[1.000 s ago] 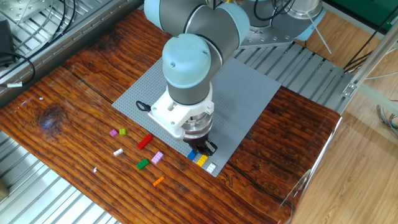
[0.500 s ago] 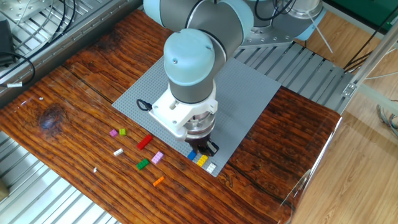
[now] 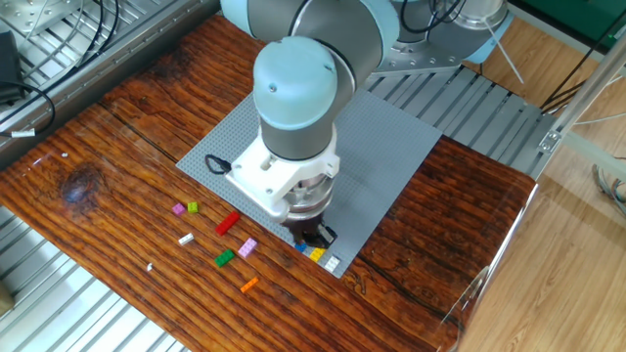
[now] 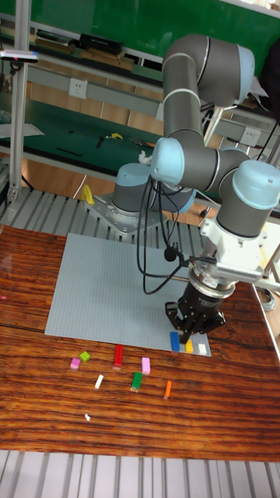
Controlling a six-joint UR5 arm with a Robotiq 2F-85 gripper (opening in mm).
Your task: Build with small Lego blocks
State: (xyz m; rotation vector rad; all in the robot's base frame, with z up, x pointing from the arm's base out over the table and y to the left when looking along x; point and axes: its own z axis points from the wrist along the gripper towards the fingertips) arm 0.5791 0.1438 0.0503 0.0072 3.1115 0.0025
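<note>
Three small Lego blocks stand in a row at the near corner of the grey baseplate: blue, yellow and white. My gripper hangs directly over this row, its dark fingertips just above the blue block. The gripper partly hides the blue block in the fixed view. How far apart the fingers stand is unclear. Loose on the wood lie magenta, lime, red, white, pink, green and orange blocks.
The baseplate lies on a dark wooden table framed by metal rails. A black cable loop hangs from the wrist over the plate's left side. The arm's base stands behind the plate.
The gripper has shifted slightly left and up from the row of blocks at the plate's corner. The loose blocks on the wood have not moved.
</note>
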